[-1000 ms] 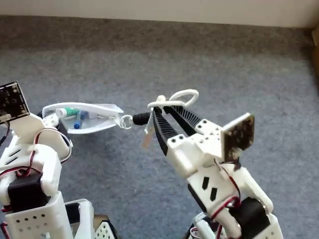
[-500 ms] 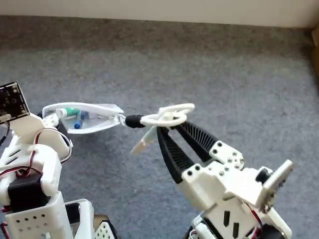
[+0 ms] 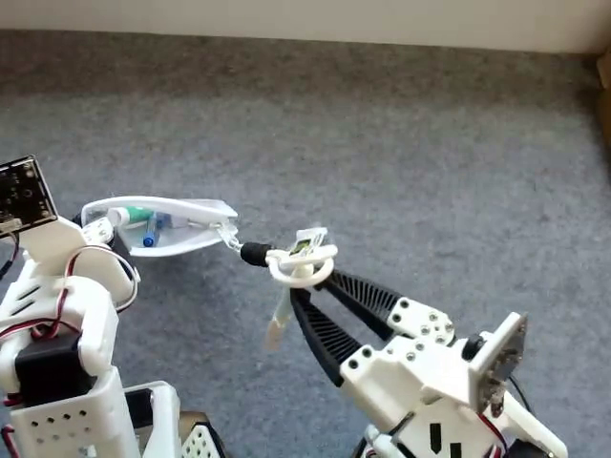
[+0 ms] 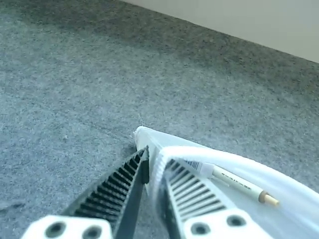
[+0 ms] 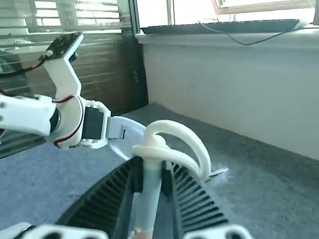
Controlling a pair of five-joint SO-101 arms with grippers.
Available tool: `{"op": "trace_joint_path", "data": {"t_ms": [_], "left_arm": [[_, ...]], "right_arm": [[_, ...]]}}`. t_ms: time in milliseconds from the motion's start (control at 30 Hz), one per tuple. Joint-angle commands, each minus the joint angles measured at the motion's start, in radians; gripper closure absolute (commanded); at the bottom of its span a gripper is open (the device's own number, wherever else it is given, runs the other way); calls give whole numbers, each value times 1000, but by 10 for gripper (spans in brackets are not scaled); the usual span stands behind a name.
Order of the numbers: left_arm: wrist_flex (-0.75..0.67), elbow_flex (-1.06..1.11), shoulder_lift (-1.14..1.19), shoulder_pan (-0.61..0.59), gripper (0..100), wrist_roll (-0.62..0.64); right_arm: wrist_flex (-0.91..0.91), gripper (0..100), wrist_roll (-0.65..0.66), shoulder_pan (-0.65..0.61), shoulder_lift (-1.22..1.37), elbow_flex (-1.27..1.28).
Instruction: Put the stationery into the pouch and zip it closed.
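Left gripper (image 4: 152,162) clamped on 1 end of the pouch (image 3: 181,212), pens (image 3: 148,234) inside it. Right gripper (image 3: 304,291) clamped on the white cord (image 3: 304,269) at the pouch's opposite end; cord sits between its 2 fingers.

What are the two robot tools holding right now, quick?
Left tool: shut on the end of the clear plastic pouch.
Right tool: shut on the white looped cord.
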Motion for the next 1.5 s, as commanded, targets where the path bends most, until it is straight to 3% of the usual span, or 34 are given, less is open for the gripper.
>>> {"op": "trace_joint_path", "data": {"t_ms": [0, 267, 467, 1233, 1467], "left_arm": [[-3, -8, -22, -16, 983, 8], [-2, -8, -22, -18, 983, 8], [-2, -8, -22, -18, 983, 8], [-9, 8, -24, -18, 983, 8], [-9, 8, -24, -18, 983, 8]], "right_arm": [[81, 994, 23, -91, 33, -22], [249, 994, 23, -150, 252, -25], [251, 994, 25, -219, 265, -27], [-453, 994, 29, -223, 269, -19], [-746, 994, 321, -226, 271, 96]]}}
